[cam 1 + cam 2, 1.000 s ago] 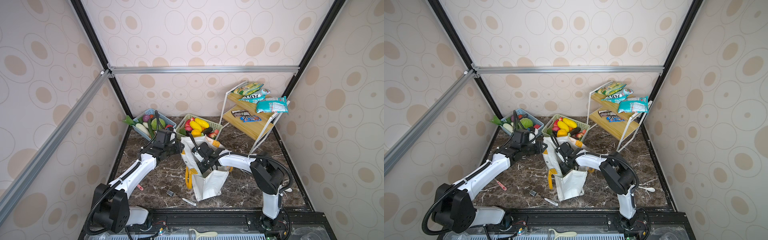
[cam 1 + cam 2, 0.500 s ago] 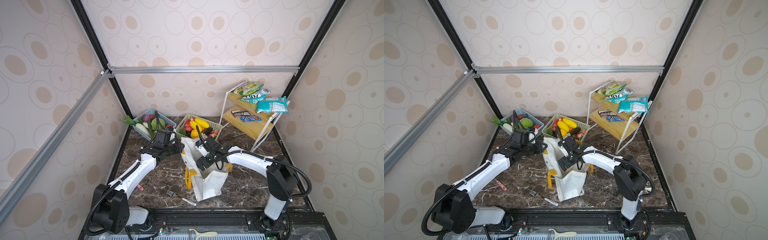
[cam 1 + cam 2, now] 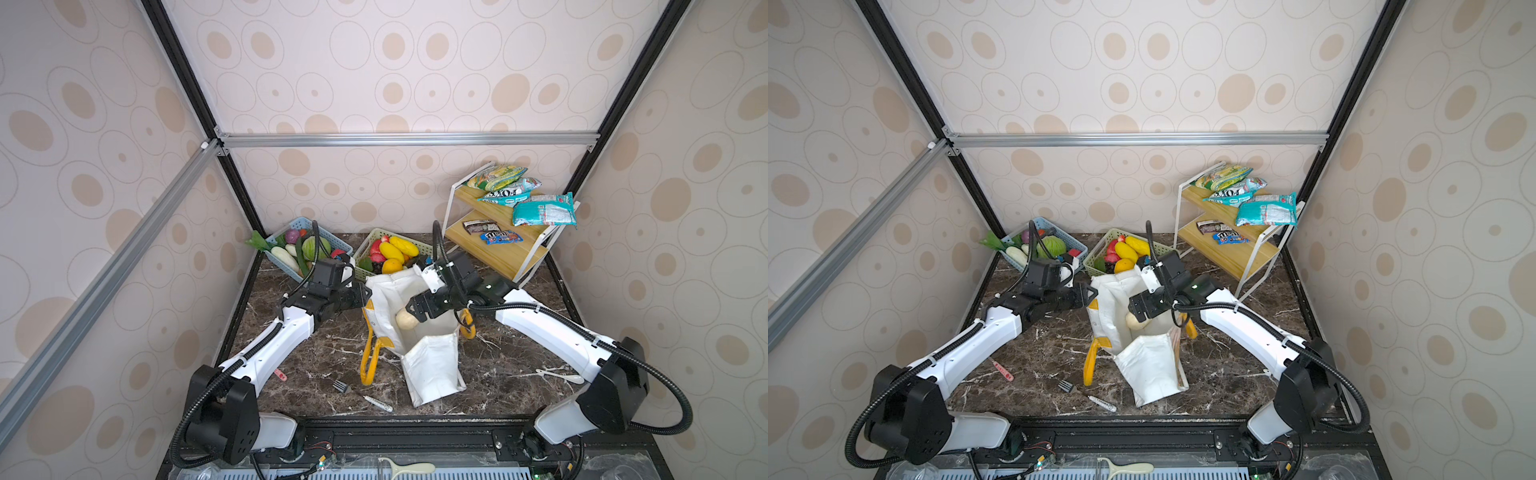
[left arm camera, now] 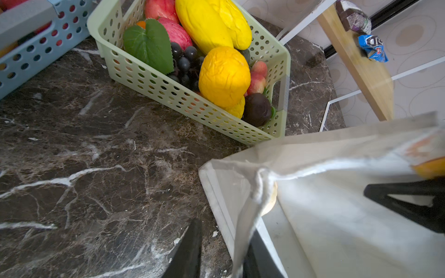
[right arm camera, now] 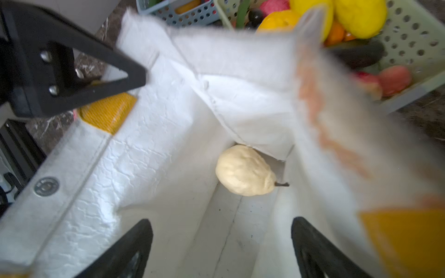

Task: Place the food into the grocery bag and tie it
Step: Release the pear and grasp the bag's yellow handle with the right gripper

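The right gripper (image 3: 412,312) reaches in from the right over the open mouth of the grocery bag (image 3: 432,365). Its jaws are spread wide and there is nothing between them. In the right wrist view its two black fingers (image 5: 134,243) stand far apart over the bag's white inside, touching neither wall as far as can be seen.

The beige toy pear (image 5: 243,171) lies on its side on the floor of the bag, clear of both fingers, with its short brown stem showing. In both top views the pear (image 3: 1136,322) shows just under the tips of the right gripper, inside the bag and towards its far end.

The left gripper (image 3: 365,293) comes in from the left and is closed down on the bag's left rim. In the left wrist view a fold of the white fabric runs between its fingers (image 4: 190,250), pinched there and held up. The grip sits just beside a yellow corner patch (image 5: 108,113).

The bag stands in the middle of the dark marble table (image 3: 324,357), just on the near side of the green basket (image 3: 360,249) of toy fruit. Its mouth gapes upward between the two grippers. One yellow handle (image 3: 370,361) hangs down its left side onto the table.
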Robot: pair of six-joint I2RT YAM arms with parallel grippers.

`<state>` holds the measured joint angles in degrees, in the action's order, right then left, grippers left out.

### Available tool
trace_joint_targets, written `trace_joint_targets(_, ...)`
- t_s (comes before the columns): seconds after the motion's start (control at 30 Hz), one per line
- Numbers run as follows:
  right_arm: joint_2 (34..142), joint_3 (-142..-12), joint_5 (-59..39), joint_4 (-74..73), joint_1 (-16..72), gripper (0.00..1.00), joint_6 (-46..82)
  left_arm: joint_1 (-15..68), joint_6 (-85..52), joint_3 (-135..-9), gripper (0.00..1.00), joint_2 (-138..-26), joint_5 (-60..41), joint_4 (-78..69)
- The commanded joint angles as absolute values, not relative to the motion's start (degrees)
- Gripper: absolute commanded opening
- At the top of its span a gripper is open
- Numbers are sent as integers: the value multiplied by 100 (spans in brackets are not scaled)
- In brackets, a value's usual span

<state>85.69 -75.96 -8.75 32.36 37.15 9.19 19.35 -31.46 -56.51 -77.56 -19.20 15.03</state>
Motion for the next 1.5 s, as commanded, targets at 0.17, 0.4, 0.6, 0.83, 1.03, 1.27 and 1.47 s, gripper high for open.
trace_joint_targets(0.17,8358,-7460,-1298,2760,3441,92,1171,2327,-3330,-5973,22,-7978,-1931,1174)
trace_joint_targets(0.4,8036,-7409,-1474,2472,3299,89,1581,2582,-3533,-5950,21,-8074,-1859,976)
trace_joint_targets(0.6,7861,-7539,-899,2966,3204,78,1591,2645,-3560,-5916,21,-8165,-1813,916)
trace_joint_targets(0.83,7459,-7329,-537,3497,2756,70,1496,2650,-3516,-5958,21,-8183,-1728,975)
trace_joint_targets(1.03,7487,-7164,-257,3902,2707,63,1103,2650,-3472,-6020,22,-8177,-1682,1044)
trace_joint_targets(1.27,7683,-6953,-368,3888,2707,49,963,2648,-3417,-6106,26,-8153,-1581,1162)
trace_joint_targets(1.47,7840,-6910,-445,3798,2707,27,951,2649,-3336,-6278,41,-8130,-1334,1391)
